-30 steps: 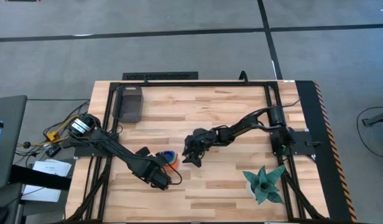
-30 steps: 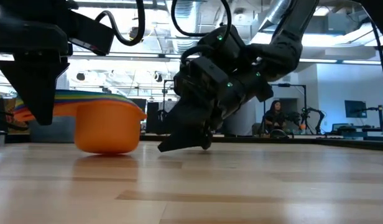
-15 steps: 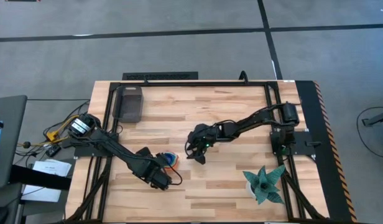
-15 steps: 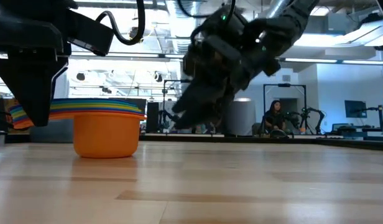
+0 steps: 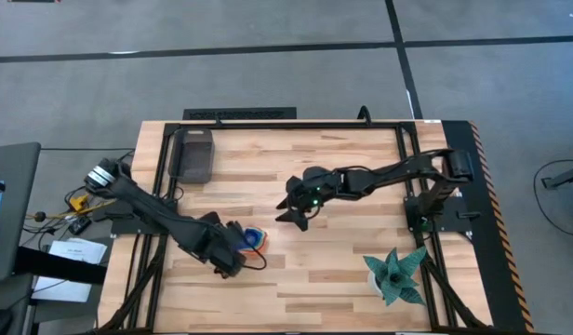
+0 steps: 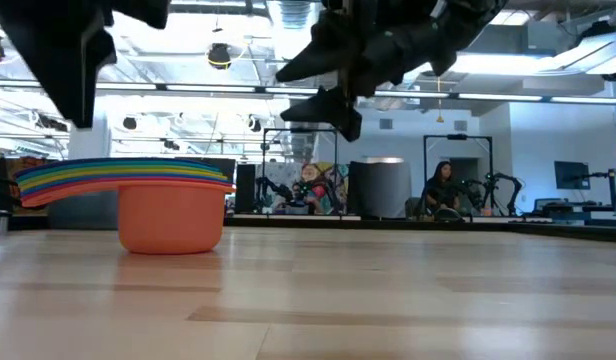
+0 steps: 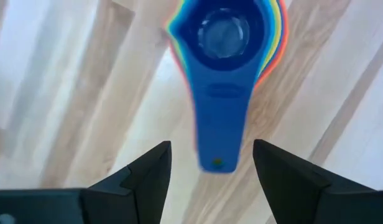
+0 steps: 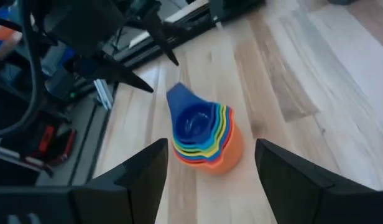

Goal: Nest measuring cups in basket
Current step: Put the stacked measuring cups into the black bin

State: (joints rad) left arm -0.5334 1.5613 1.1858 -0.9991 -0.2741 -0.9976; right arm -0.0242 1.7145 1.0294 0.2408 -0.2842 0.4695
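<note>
The measuring cups [image 5: 255, 236] sit nested in one stack on the bare wood of the counter [image 5: 324, 279], upright, bowls facing up. The outermost cup is orange — its round bowl rests flat on the wood — and the rims above it step through yellow, green and light blue to a blue cup on the inside. From the low view the stack [image 6: 148, 205] shows a rainbow band of rims over the orange bowl. The blue handle sticks out flat to one side, towards the left arm. The basket [image 5: 193, 154] — a dark grey rectangular bin with rounded corners — stands at the far left corner of the counter, well apart from the stack.
</note>
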